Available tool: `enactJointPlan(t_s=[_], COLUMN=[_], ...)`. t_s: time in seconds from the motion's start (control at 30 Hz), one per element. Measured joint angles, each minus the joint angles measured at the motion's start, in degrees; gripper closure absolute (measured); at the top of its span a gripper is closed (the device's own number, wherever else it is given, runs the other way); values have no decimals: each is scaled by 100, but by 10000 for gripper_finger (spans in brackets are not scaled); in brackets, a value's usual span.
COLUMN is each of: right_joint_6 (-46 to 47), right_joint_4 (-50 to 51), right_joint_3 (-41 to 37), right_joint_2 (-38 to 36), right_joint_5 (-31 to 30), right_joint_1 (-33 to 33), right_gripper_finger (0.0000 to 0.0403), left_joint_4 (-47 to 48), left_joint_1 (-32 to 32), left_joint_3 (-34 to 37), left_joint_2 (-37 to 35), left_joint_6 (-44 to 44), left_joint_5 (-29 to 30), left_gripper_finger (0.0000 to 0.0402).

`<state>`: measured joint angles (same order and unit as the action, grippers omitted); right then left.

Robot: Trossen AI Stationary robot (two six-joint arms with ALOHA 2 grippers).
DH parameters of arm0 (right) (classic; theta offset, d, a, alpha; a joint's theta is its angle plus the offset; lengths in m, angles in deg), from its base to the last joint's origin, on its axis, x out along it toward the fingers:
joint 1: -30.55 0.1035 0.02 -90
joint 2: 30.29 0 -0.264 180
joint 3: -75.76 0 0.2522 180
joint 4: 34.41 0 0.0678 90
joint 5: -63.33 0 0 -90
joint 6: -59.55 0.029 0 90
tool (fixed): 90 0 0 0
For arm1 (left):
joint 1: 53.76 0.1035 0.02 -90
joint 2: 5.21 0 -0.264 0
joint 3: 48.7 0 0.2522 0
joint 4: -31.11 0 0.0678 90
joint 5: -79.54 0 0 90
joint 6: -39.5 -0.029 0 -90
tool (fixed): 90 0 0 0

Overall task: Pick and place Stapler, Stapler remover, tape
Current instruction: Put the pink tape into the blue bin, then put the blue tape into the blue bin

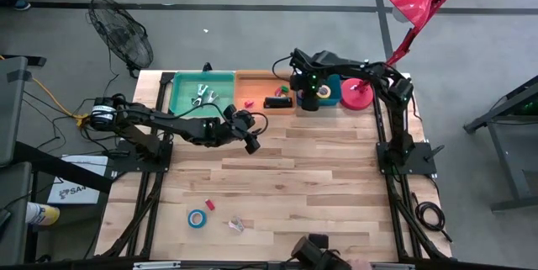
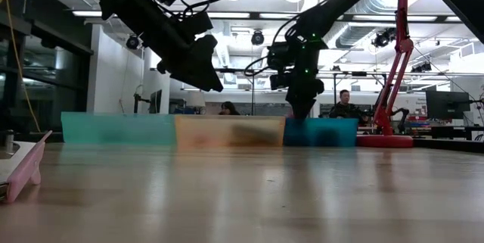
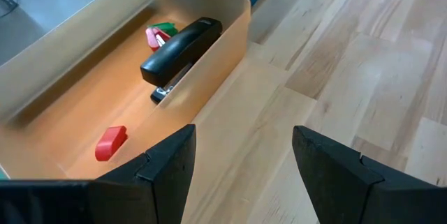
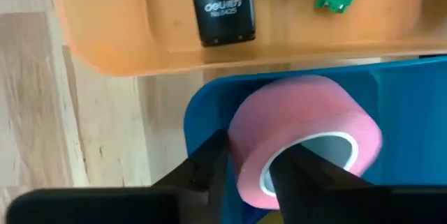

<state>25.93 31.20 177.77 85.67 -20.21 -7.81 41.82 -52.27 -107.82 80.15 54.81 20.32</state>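
Note:
My right gripper (image 1: 309,98) points down over the blue tray (image 4: 405,105) at the table's far edge, shut on a pink tape roll (image 4: 307,126). A yellow roll (image 1: 324,92) lies in the same tray. The black stapler (image 3: 181,49) lies flat in the orange tray (image 3: 230,15) beside it, among small red, pink and green bits. My left gripper (image 3: 241,140) hangs open over the bare wood just on the near side of the orange tray, with nothing between its fingers. A blue tape roll (image 1: 197,218) and a small silvery stapler remover (image 1: 237,225) lie near the table's front edge. My right gripper has the pink roll's ring wall (image 4: 246,172) between its two fingers, one finger outside the roll (image 4: 209,165) and one inside its hole (image 4: 297,172). The fingers come from above, pointing down. The roll sits tilted inside the blue tray; its underside is hidden.
A green tray (image 1: 181,93) with silvery pieces stands left of the orange one. A red desk lamp's base (image 1: 357,95) sits right of the blue tray, and its arm rises over the far right corner. A tiny pink piece (image 1: 210,205) lies near the blue roll.

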Motion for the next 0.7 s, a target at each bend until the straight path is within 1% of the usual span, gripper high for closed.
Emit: enactJointPlan(t_s=[0.1, 0.27, 0.37, 0.5, 0.7], right_joint_6=[9, 51, 149, 258, 424], right_joint_4=[109, 333, 568, 776, 1173], right_joint_3=[0, 0, 134, 449, 892], right_joint_2=[0, -4, -9, -25, -34], right_joint_5=[-74, -507, -565, -571, -419], right_joint_1=[16, 16, -25, -30, -25], right_gripper_finger=[294, 255, 238, 225, 226], left_joint_4=[0, 4, 6, 7, 20], left_joint_1=[-1, 0, -1, 0, -1], left_joint_3=[0, 0, 0, 0, 0], left_joint_2=[0, 0, 0, 0, 0], left_joint_6=[8, 22, 22, 22, 22], left_joint_5=[0, -48, -48, -50, -50], left_gripper_finger=[167, 167, 167, 167, 167])
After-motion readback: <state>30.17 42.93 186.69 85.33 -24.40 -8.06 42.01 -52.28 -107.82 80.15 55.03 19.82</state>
